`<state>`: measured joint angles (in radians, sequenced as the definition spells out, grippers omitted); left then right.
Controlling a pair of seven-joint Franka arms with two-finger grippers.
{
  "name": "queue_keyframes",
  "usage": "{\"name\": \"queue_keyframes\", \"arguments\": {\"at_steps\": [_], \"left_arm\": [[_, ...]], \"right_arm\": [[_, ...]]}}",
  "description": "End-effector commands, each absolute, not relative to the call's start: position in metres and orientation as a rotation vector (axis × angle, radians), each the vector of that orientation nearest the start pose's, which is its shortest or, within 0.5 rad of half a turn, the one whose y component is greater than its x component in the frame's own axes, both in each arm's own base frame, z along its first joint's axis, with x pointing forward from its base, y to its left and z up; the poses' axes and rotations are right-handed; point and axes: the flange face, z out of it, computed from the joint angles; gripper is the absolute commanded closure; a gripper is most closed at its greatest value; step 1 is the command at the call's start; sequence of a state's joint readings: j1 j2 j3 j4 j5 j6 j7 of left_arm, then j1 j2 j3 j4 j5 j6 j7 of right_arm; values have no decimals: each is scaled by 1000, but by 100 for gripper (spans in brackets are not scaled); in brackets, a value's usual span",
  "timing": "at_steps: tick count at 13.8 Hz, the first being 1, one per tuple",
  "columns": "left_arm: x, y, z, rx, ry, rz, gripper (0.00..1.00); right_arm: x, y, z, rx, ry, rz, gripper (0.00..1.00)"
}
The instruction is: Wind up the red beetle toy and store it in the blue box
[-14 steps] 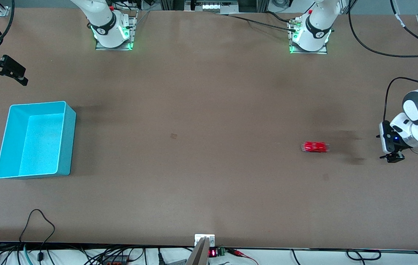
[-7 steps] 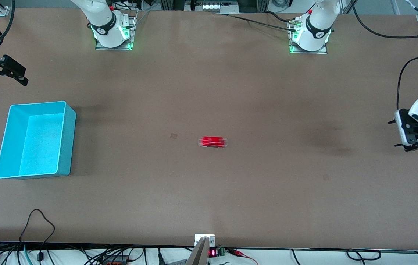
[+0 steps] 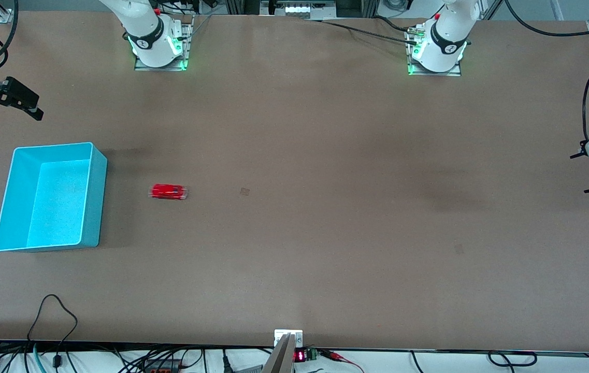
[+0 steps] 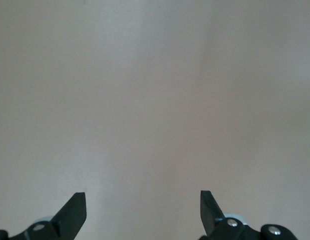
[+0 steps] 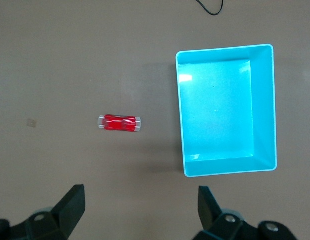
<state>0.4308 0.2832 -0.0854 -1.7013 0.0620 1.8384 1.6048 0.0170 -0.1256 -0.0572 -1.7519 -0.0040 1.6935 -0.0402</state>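
Lying on the table (image 3: pixel 294 269) beside the box (image 3: pixel 93 197), the beetle (image 3: pixel 168 191) has its long axis running between the two ends of the table; blur hides which end is its nose. Inside the box only its bare floor shows. Right gripper (image 3: pixel 12 106), spread, hangs high near the box; left gripper (image 4: pixel 143 210), spread, is cut off at the frame edge

Broad brown table (image 3: pixel 325 129), cables (image 3: pixel 56 311) along its near edge.
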Motion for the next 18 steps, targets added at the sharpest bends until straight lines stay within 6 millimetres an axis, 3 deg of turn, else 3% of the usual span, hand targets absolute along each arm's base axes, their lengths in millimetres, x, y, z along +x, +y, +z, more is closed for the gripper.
{"name": "queue_keyframes", "arguments": {"at_steps": [1,6,8,10,14,15,17,18], "left_arm": [[587,219,444,-2680,1830,246,0],[590,195,474,-2825,1631,324,0],[597,160,496,-2912,1469,357,0],[605,113,523,-2959,1345,365,0],[605,53,563,-3027,1146,364,0],[602,41,579,-3036,1063,329,0],[588,-3,603,-3033,908,293,0],[576,-20,605,-3045,798,297,0]], "right_arm": [[522,-22,619,-3115,17,-106,0],[526,-21,614,-3111,15,-90,0],[535,-25,605,-3112,8,-57,0],[539,-22,597,-3112,-1,-33,0],[548,-18,563,-3097,-15,120,0],[555,-18,546,-3094,-17,170,0],[564,-15,521,-3091,-20,237,0],[571,-15,515,-3087,-26,248,0]]}}
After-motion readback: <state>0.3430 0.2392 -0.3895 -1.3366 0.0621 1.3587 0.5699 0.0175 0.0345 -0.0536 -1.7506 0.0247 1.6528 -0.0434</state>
